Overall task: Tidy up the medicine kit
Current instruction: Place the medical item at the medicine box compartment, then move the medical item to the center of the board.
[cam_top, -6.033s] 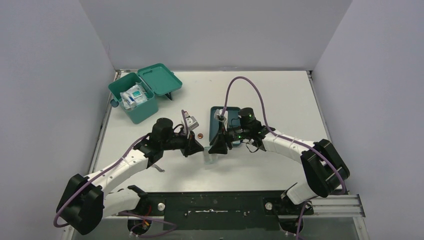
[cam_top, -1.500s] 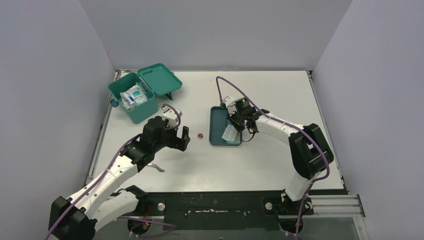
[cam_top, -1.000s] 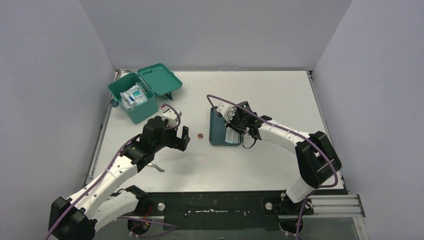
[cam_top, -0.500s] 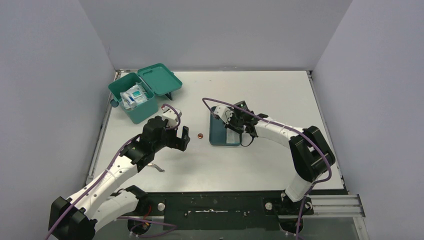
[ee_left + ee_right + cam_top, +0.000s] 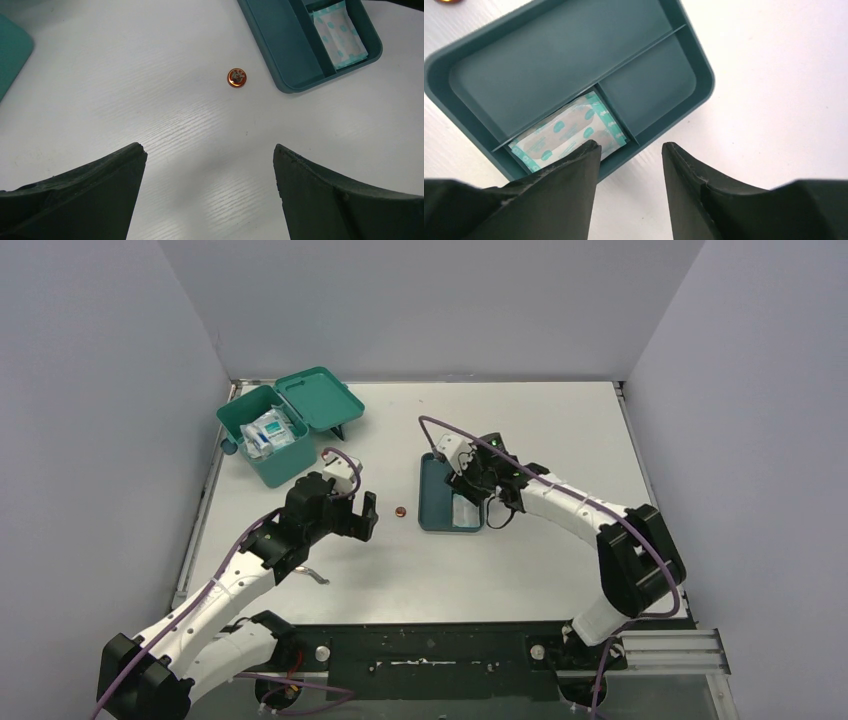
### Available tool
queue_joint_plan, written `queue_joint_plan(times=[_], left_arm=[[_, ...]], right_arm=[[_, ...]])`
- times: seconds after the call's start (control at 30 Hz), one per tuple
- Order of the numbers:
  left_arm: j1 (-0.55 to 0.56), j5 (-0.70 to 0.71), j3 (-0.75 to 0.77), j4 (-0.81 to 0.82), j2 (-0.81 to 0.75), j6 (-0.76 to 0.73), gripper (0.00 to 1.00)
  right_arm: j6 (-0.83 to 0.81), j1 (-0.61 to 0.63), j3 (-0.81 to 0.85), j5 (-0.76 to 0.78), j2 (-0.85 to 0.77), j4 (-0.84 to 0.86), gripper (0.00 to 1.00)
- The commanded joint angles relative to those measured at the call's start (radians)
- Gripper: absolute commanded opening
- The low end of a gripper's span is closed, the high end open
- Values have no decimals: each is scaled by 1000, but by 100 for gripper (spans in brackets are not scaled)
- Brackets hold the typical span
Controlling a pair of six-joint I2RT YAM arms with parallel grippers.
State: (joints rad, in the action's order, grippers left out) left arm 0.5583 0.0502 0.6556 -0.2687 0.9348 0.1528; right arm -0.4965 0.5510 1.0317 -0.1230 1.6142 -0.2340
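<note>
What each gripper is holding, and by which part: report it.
Nothing is held. The left gripper is open over the table. The right gripper is open above the tray, where the plaster packet lies in a compartment.

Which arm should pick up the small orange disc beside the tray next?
Left, probably. The left gripper hangs open over the table with the orange disc straight ahead of its fingers. The right gripper is open at the tray's opposite edge, by the bandage packet, so the tray lies between it and the disc.
</note>
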Motion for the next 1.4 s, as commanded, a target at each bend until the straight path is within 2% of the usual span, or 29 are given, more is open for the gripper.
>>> queue_joint_plan(times=[0.0,0.17,0.27,0.37,0.47,0.63,0.77,0.87,1.07,1.13,1.37], left_arm=[[-3,46,41,-13,-5,4,97],[-3,76,51,-44,30,27,97],[-3,91,63,-71,67,56,97],[-13,165,75,-116,107,125,97],[-48,195,77,-150,141,214,97],[-111,179,74,-197,186,376,96],[-112,54,69,-106,223,348,82],[-106,-1,121,-69,304,318,75],[-52,44,296,-95,536,238,70],[-29,53,353,-102,614,211,65],[42,56,455,-58,766,179,53]], right_arm=[[125,-10,41,-8,-105,13,53],[308,-6,-6,-70,-198,48,78],[403,8,-69,-88,-275,100,90],[482,28,-110,-74,-348,129,100],[539,43,-132,-62,-408,132,100],[656,45,-169,51,-491,156,100],[710,34,-139,80,-495,79,100],[726,32,-127,87,-483,40,100],[783,24,-98,69,-456,-23,100],[803,24,-97,69,-458,-33,100],[872,22,-139,85,-503,-37,97]])
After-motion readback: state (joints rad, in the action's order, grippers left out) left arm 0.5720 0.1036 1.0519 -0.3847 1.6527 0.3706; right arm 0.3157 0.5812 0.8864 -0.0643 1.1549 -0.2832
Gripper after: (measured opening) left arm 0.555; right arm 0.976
